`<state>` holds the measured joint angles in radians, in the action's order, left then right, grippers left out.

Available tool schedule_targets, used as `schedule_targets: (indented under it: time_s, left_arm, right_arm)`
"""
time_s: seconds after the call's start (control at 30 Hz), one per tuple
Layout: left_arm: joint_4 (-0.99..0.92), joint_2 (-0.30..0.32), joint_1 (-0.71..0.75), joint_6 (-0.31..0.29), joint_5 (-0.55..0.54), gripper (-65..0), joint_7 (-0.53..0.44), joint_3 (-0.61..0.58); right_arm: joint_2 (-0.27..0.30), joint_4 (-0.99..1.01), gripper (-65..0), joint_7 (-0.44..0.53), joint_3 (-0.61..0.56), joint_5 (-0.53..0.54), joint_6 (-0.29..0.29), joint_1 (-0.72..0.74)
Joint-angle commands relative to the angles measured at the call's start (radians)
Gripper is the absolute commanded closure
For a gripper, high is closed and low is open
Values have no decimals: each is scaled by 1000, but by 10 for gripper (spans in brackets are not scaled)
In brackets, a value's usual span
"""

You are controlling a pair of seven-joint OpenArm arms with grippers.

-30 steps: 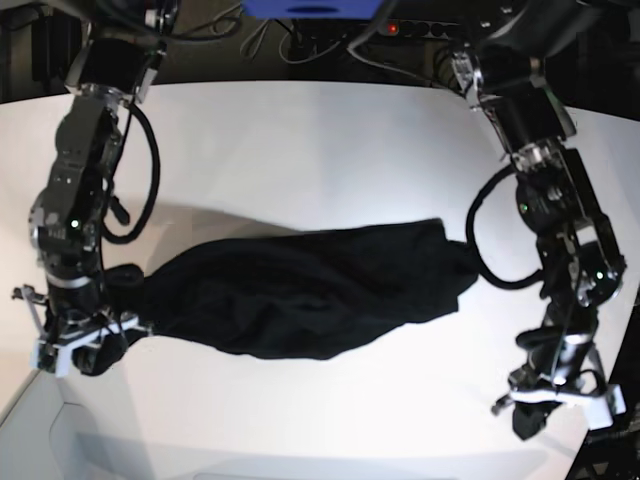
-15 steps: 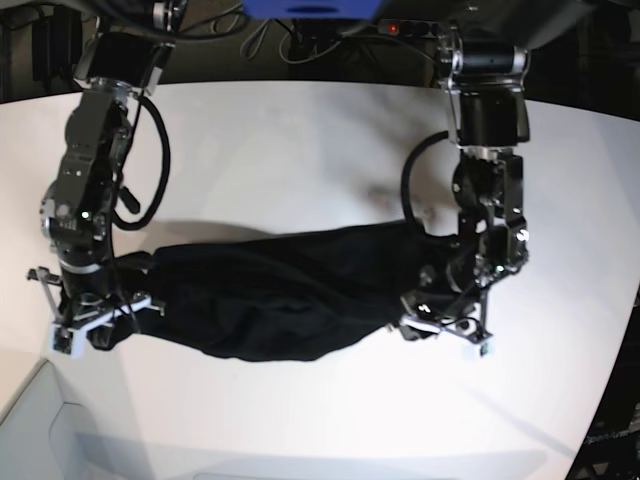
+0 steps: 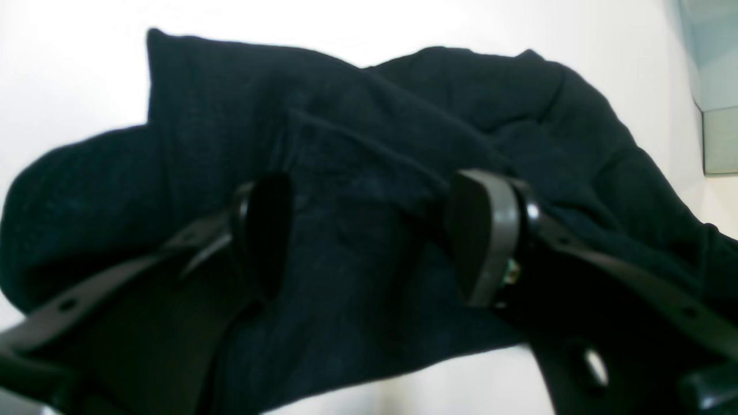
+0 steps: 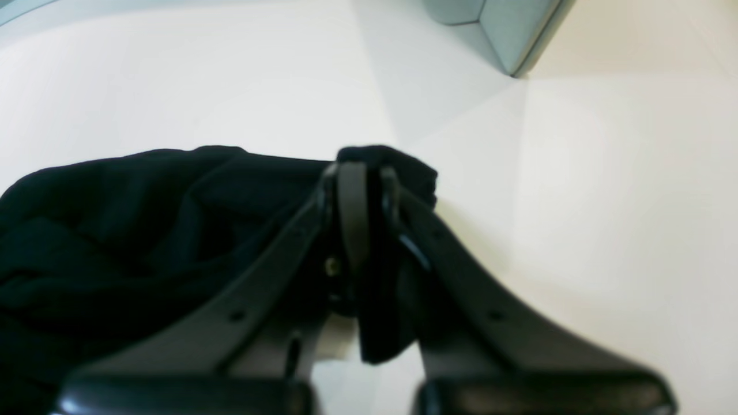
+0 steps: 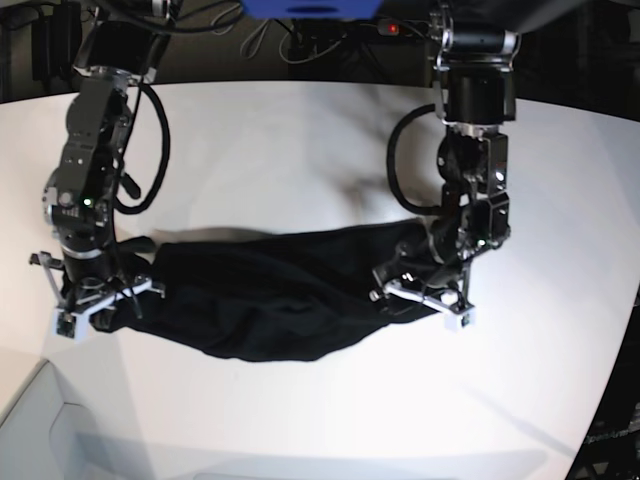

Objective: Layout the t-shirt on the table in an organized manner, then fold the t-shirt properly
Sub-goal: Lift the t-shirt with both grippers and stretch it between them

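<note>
T-shirt: I see the black t-shirt [image 5: 285, 290] lying bunched in a long, wrinkled band across the middle of the white surface [image 5: 300, 150], stretched between my two arms.

Left tool: the left tool [image 3: 375, 236] stands with its jaws spread apart, one pad on each side of a raised fold of the cloth. The fabric sits between the pads, but I see a gap on both sides, so I read it as released, not pinching.

Right tool: the right tool [image 4: 360, 190] is clenched on the t-shirt; a tuft of black cloth sticks out above the closed tips and a flap hangs below them.

Base view only: from above I get the whole layout, the left tool [image 5: 420, 295] over the band's end on that view's right and the right tool [image 5: 95, 300] at the opposite end near the surface's curved edge. It does not let me judge either jaw.

Left wrist view only: this is where I see the open jaws and the knit texture of the cloth close up, with folds running away from the pads.

Right wrist view only: it shows the pinch itself and a grey angular object [image 4: 496, 29] standing on the surface.

Writing and labels: I can read no writing; neither neck label nor print shows, only plain black cloth.
</note>
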<state>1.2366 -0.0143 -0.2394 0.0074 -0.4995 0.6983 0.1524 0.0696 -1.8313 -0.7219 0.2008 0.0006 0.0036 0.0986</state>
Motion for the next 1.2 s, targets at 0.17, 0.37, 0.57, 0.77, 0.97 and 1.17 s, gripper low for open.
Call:
schedule_targets:
  time_s: [0.17,0.37,0.57,0.77,0.97,1.17]
  left_arm:
    - [29,3,-13,-4,-4,-417,-16,0]
    - [30,29,7,-4,-8,-417,-19,0]
    - [19,29,7,-7,-4,-416,-19,-3]
    - [16,26,5,-10,-4,-303,-19,-4]
    - [-31,24,1,-10,-3,0,-19,-4]
    - [7,27,5,-11,-15,-3,-19,-1]
  right_arm:
    - [8,-17,0,29,1,0,2,14]
    - [9,-14,0,29,1,0,2,10]
    - [8,14,0,29,1,0,2,14]
    - [8,20,0,29,1,0,2,16]
    - [9,20,0,29,1,0,2,17]
    - [9,45,0,37,1,0,2,22]
